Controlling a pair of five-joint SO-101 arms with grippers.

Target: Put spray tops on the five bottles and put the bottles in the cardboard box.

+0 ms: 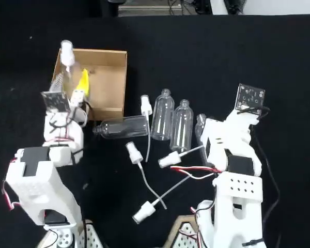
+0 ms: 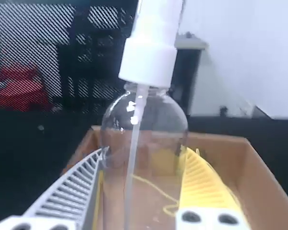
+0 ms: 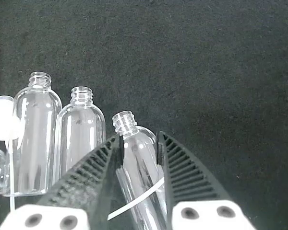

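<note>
While the left gripper (image 2: 144, 155) pinches the capped bottle (image 2: 156, 124) between its grey and yellow jaws, that bottle hangs over the open box (image 2: 225, 148), its spray top (image 2: 151, 52) uppermost and the dip tube running down inside the clear body. Whether its base touches the box floor I cannot tell. In the high view the box sits at the far left of the black table (image 1: 248, 51), with the left arm just in front of it.

The right gripper (image 3: 138, 140) is low over the table on the right. Its jaws are part open over a bare bottle (image 3: 137, 153) that lies flat with its open neck pointing away from the arm. A thin white tube crosses this bottle near the gripper's base.

Just beside it lie two more uncapped bottles, one next to it (image 1: 182, 125) and one farther toward the box (image 1: 163, 114), parallel and nearly touching. A fourth bottle (image 1: 123, 127) lies crosswise, its neck near the box's front corner.

Four loose tops are on the table: one (image 1: 145, 106) between the box and the parallel bottles, one (image 1: 134, 152) in front of the crosswise bottle, one (image 1: 169, 159) near the right arm, and one (image 1: 143, 212) nearest the arm bases.
</note>
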